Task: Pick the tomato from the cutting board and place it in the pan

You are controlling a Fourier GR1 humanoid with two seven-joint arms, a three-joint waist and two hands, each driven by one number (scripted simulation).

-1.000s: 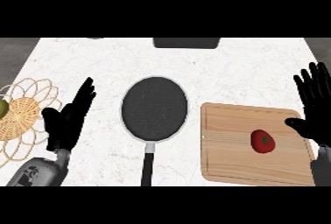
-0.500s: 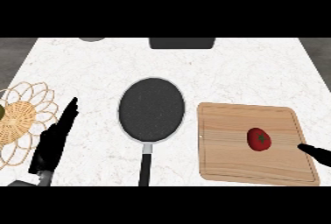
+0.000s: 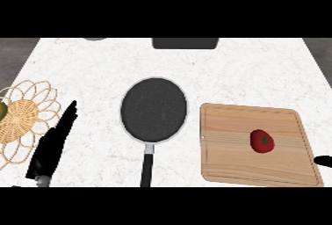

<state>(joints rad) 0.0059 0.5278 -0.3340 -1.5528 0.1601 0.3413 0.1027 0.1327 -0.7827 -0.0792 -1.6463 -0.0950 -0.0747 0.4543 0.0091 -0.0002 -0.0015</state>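
One red tomato (image 3: pixel 262 141) with green stem on cutting board (image 3: pixel 227 145), left hand (image 3: pixel 55 143) fingers straight, right hand (image 3: pixel 323 160) unreadable

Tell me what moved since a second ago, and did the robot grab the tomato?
No grab. The right hand dropped from beside the cutting board to the view's lower right edge; only a tip shows. The left hand turned edge-on, fingers straight, beside the woven basket. Nothing was taken or let go. The tomato stayed on the board, and the pan kept its place.
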